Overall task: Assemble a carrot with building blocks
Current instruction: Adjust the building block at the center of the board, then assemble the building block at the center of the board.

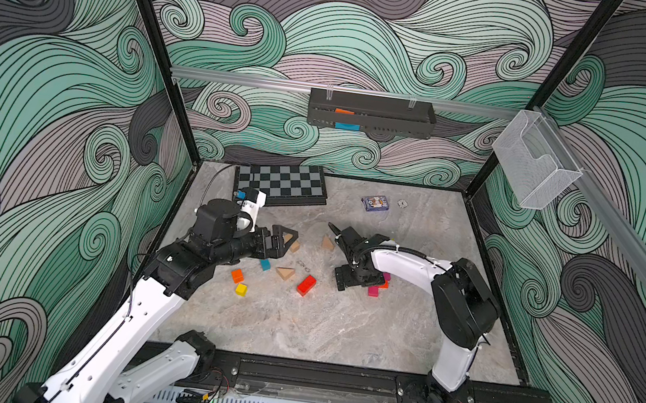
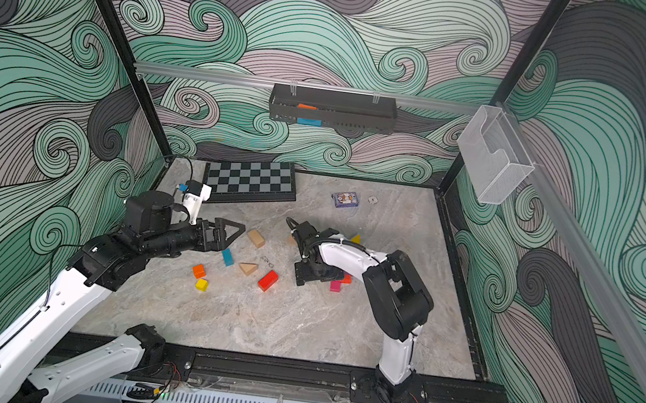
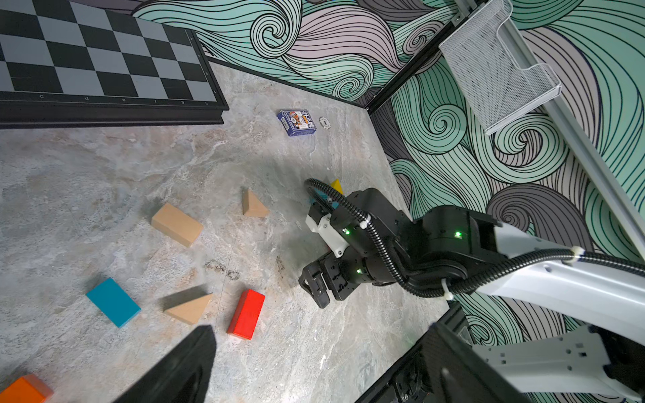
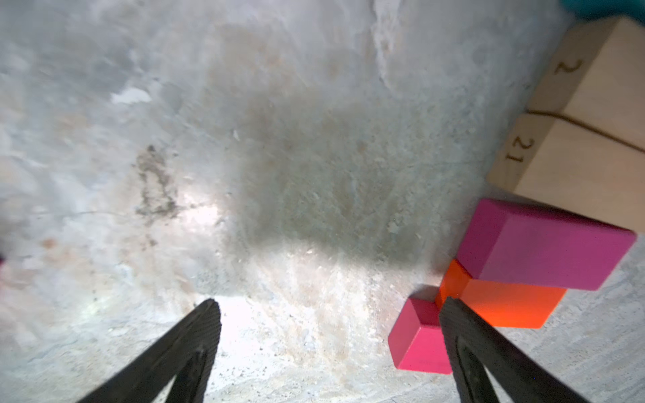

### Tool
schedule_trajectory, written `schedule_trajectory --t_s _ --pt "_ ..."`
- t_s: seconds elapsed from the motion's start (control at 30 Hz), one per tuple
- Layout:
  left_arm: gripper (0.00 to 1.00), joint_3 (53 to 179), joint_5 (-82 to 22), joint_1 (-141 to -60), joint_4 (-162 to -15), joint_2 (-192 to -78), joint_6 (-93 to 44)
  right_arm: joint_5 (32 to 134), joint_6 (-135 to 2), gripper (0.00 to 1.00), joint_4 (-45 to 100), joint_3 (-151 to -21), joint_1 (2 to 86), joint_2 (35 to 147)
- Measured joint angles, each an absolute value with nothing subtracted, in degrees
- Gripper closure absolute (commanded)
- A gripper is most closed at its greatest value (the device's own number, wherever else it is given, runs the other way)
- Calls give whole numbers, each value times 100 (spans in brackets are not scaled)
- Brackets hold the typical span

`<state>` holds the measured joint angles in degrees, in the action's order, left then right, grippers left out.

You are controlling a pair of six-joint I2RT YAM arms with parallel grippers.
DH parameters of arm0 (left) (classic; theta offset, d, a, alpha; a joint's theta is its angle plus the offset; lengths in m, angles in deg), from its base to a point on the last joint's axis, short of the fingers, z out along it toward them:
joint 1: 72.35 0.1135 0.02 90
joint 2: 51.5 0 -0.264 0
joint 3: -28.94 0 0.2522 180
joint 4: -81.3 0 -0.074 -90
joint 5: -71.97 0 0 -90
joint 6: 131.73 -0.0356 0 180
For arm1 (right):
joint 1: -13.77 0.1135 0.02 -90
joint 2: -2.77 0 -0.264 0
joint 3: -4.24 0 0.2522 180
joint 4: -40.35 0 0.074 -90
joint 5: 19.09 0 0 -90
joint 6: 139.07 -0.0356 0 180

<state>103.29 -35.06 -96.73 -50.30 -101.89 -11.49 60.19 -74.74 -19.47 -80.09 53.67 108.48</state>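
Progress looks close to nil: you have no carrot shape yet, and the blocks (image 1: 285, 273) lie loose on the stone-patterned table (image 1: 296, 333), so I judge that all the sorting and joining is left to do. Left of centre and well apart sit an orange cube (image 2: 199, 270), a yellow cube (image 2: 201, 284), a teal bar (image 3: 113, 302), a red bar (image 3: 246, 314), a wood bar (image 3: 177, 225), a near wedge (image 3: 188, 308) and a far wedge (image 3: 254, 206), both wedges of bare wood. A yellow wedge (image 3: 336, 186) peeks out on the far side of your right arm (image 1: 401, 264). Under that arm is a small cluster. A pink bar (image 4: 544, 244) seems to rest partly on an orange block (image 4: 502, 303), with a small pink block (image 4: 419, 335) just beside them. Next to these, two wood bars (image 4: 576, 164) lie pressed side by side, with numbers marked on their ends. The painted faces look smooth and matt with crisp edges, and the bare wood is pale and fine-grained. Your left pincer (image 2: 235, 238) hangs above the table near the wood bar, spread wide and empty. Your right pincer (image 4: 331, 307) sits low over bare table, also spread and empty. One of its fingers stands in front of the small pink block, and I cannot tell whether they touch.
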Motion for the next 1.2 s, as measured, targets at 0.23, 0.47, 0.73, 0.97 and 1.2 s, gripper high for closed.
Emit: schedule_trajectory --t_s 0.23,0.47,0.73,0.97,1.2 --pt "5 10329 -3482 -9673 -5028 -10100 -1149 6155 -7476 7 -2070 -7972 5433 10394" --pt "5 10323 -3480 -9673 -5033 -10084 -1118 5866 -7902 34 -2258 -7275 5354 9790" --pt "5 10185 -3530 -9671 -5159 -10126 -1048 5987 -8169 38 -2009 -6702 4876 9731" --pt "5 10172 -3543 -9671 -5168 -10128 -1024 6293 -8278 39 -1593 -6687 4758 9908" --pt "5 10172 -3543 -9671 -5168 -10128 -1024 6393 -8383 47 -1390 -6656 4720 9928"
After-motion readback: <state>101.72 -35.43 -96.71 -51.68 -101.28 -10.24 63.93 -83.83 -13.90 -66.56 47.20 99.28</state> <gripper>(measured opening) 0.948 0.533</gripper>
